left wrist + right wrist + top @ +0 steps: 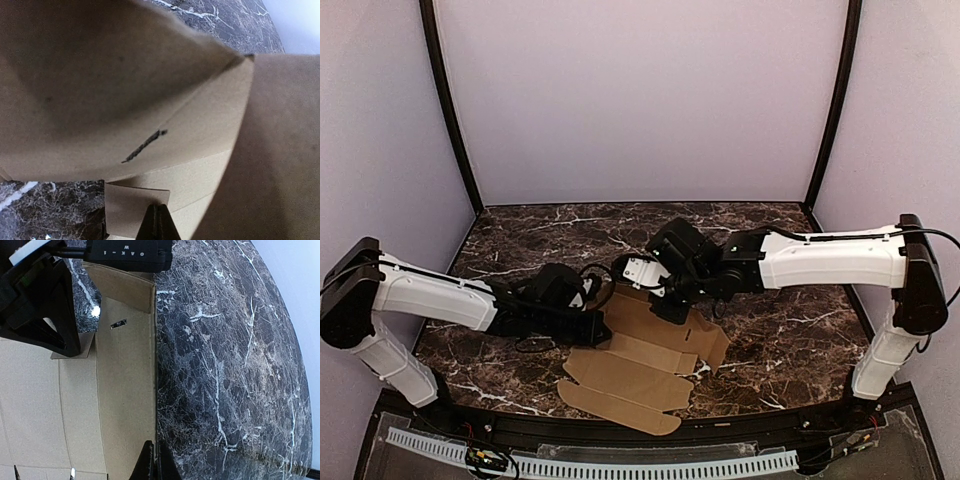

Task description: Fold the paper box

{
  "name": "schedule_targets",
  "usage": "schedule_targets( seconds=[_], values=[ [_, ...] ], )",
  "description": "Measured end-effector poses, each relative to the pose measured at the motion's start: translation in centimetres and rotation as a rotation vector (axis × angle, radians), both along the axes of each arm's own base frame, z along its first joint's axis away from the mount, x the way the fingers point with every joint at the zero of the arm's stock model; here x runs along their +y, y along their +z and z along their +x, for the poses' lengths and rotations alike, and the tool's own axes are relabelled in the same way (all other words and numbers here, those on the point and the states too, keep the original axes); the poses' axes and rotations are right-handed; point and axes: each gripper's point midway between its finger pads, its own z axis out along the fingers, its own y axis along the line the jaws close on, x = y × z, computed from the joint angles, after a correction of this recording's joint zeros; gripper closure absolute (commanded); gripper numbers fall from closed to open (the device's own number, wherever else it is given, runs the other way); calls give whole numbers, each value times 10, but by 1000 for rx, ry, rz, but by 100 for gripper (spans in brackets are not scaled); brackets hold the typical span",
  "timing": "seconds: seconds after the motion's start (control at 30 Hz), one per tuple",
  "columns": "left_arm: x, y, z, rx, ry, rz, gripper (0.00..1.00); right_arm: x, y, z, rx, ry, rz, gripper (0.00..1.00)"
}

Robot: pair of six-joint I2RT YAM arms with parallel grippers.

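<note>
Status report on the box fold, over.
Left gripper shut on a box tab. Right gripper shut on its raised edge. Box mostly flat. No obstruction seen.

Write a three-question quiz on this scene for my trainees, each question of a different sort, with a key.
1. True or false: the cardboard is already a closed box.
2. The table top is: A) plain white, B) dark marble pattern, C) pale wood.
3. Fill in: the left gripper and the right gripper each pinch part of the ____.
Key: 1 false, it is still an open, mostly flat sheet; 2 B; 3 cardboard.
</note>
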Motion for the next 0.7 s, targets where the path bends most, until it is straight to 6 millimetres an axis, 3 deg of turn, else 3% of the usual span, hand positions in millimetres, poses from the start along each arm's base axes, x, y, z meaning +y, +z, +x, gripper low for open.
schedule_targets(
  seconds=[0.2,0.33,0.47,0.53,0.7],
  values=[
    [-5,-9,-1,7,-1,10,99,0,-1,-1,5,-6,2,100],
    [-7,2,4,-17,0,15,99,-2,-3,-1,1,-13,-7,100],
    [-4,36,7,-73,-4,9,97,-5,-7,1,-13,-25,-19,100],
    [1,59,7,-116,-7,-5,91,-7,-11,2,-18,-29,-27,100],
    [26,113,1,-231,-6,-19,82,-12,-21,1,-32,-11,-56,100]
  ],
)
